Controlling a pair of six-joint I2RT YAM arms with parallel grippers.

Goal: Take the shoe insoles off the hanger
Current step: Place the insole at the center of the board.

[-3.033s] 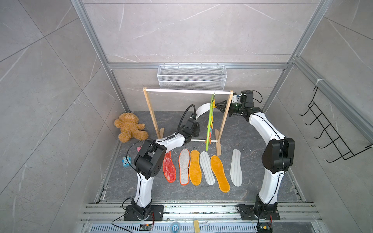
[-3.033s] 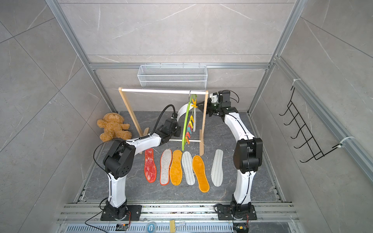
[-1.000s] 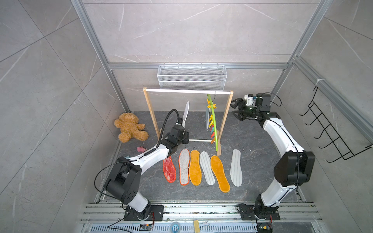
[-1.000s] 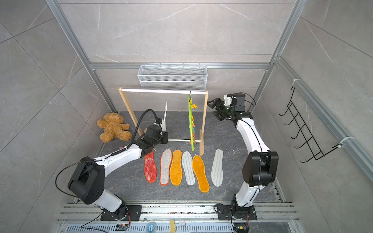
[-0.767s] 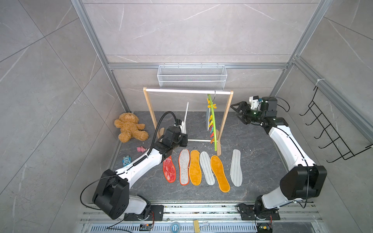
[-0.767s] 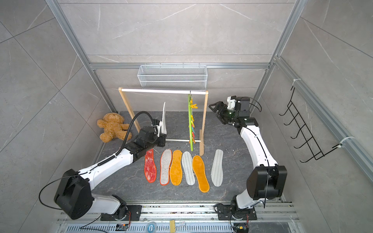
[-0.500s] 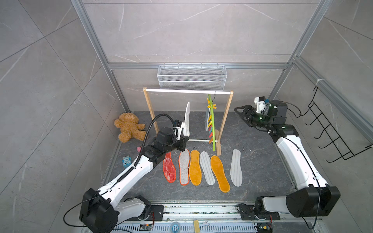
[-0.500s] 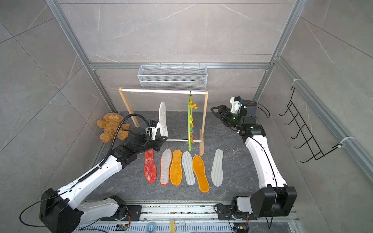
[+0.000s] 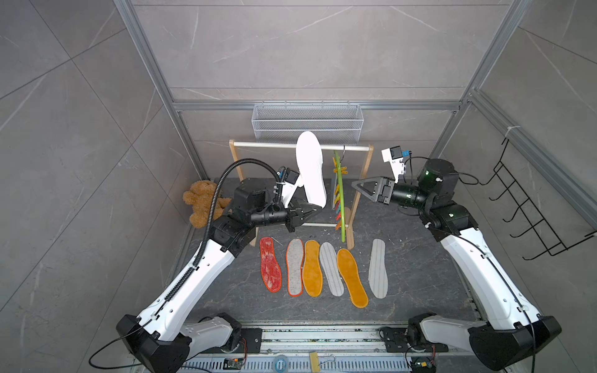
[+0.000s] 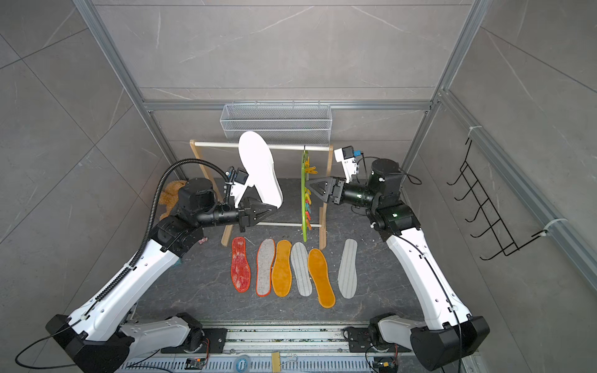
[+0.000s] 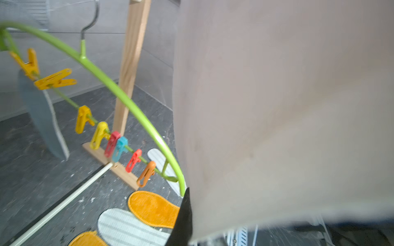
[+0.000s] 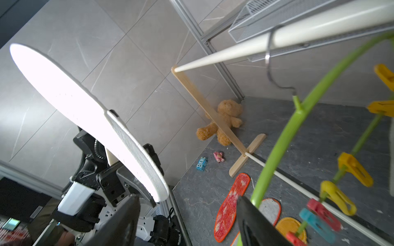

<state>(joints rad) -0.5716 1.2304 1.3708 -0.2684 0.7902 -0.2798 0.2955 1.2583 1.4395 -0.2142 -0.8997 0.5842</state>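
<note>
My left gripper [image 9: 314, 210] [image 10: 272, 210] is shut on the heel end of a white insole [image 9: 310, 168] [image 10: 258, 168], which stands upright to the left of the hanger. In the left wrist view this insole [image 11: 277, 106] fills most of the frame beside one dark finger [image 11: 183, 217]. The lime-green hanger [image 9: 339, 193] [image 10: 303, 200] [image 12: 283, 144] hangs from the rail. A grey-blue insole [image 11: 40, 115] is still clipped to it. Several insoles lie in a row on the floor, from a red one [image 9: 269, 264] to a pale one [image 9: 378, 273]. My right gripper [image 9: 355, 186] [image 12: 189, 221] is open and empty, just right of the hanger.
A wooden rail frame [image 9: 358, 193] carries the hanger. A teddy bear [image 9: 202, 203] and small toys [image 12: 201, 164] lie at the back left. A wire basket [image 9: 307, 124] hangs on the back wall. A black hook rack [image 9: 529, 210] is on the right wall.
My left arm has lifted the white insole up and away from the hanger, toward the left. My right arm has risen beside the frame's right post, and its jaws have opened wide.
</note>
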